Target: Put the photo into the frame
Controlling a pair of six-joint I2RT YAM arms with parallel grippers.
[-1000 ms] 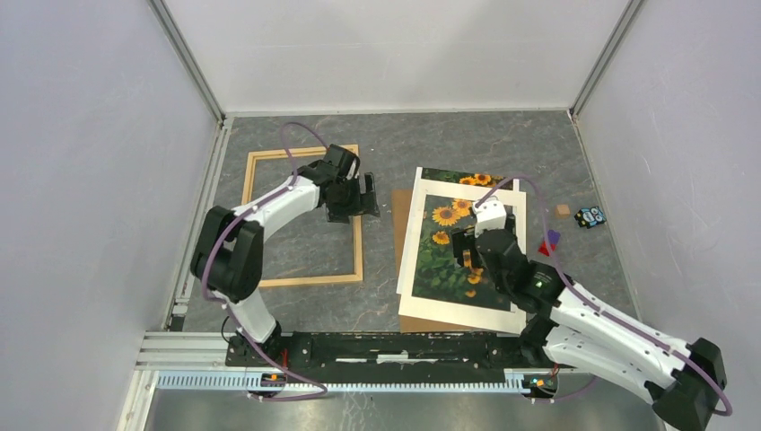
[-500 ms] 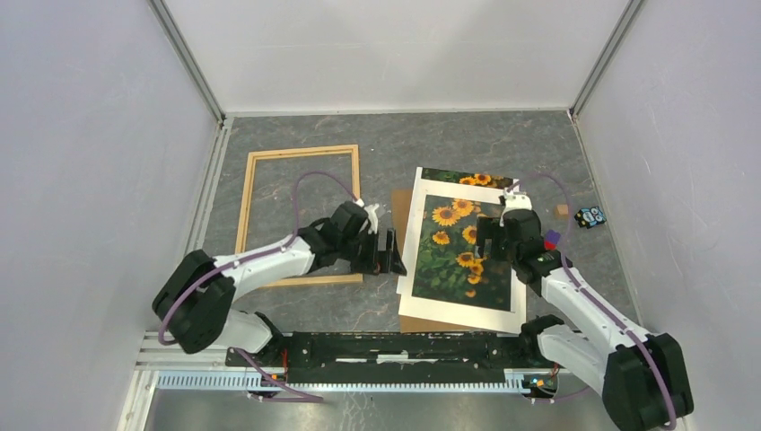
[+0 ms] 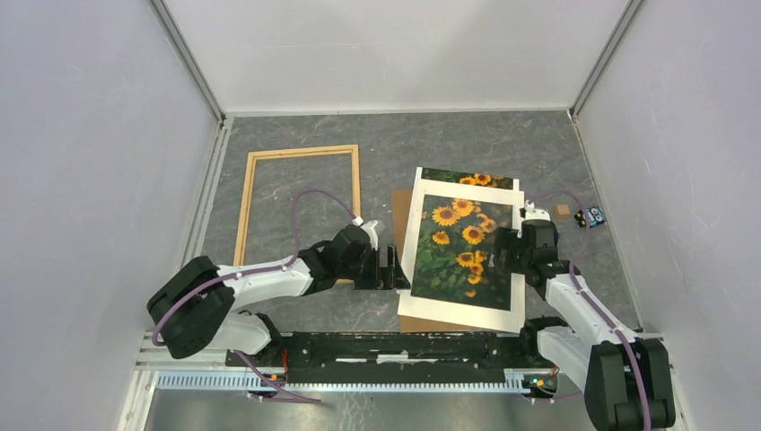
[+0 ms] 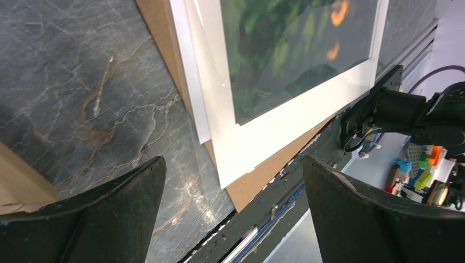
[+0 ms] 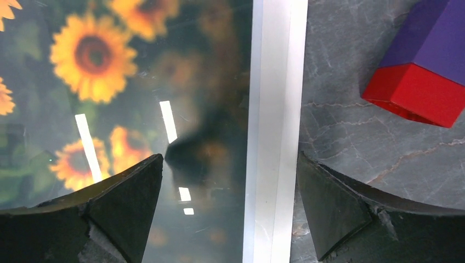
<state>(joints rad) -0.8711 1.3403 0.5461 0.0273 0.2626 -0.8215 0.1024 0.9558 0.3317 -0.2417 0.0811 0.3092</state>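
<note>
The photo (image 3: 460, 253), sunflowers on dark green, lies under a white mat (image 3: 459, 307) on a brown board (image 3: 400, 214); its top edge peeks out behind the mat. The light wood frame (image 3: 303, 151) lies empty to the left. My left gripper (image 3: 392, 268) is open and low at the stack's left edge; its wrist view shows the mat's corner (image 4: 274, 131), the board (image 4: 257, 183) and the photo (image 4: 290, 55) ahead of the gripper (image 4: 230, 211). My right gripper (image 3: 504, 251) is open, straddling the mat's right strip (image 5: 277, 109) beside the glossy photo (image 5: 109, 82); the gripper (image 5: 230, 205) holds nothing.
A red and purple block (image 5: 422, 71) lies just right of the mat. A small blue-black toy (image 3: 592, 215) and a small wooden cube (image 3: 562, 210) sit near the right wall. The rail (image 3: 395, 346) runs along the near edge.
My left gripper swung from the frame's right side down to the stack's left edge. My right gripper slid from over the photo's middle to the mat's right edge.
</note>
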